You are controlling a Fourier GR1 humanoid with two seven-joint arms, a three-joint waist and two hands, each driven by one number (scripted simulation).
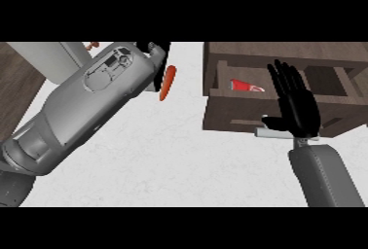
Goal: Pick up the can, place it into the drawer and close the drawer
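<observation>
With the can (247, 87) lying in the open drawer (237, 114), the right hand (298, 104), fingers straight, could slip off its front; the left hand's (155, 48) state I cannot tell.

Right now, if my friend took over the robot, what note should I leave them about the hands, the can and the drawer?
Right hand: open, fingers straight, over the front of the open drawer, holding nothing.
Left hand: mostly hidden behind its forearm at the top of the view; can't tell its fingers.
The red can already lies inside the drawer.
An orange carrot-like thing lies on the white counter beside the left forearm.
Done: can picked and placed.
Left: push the drawer closed.
</observation>
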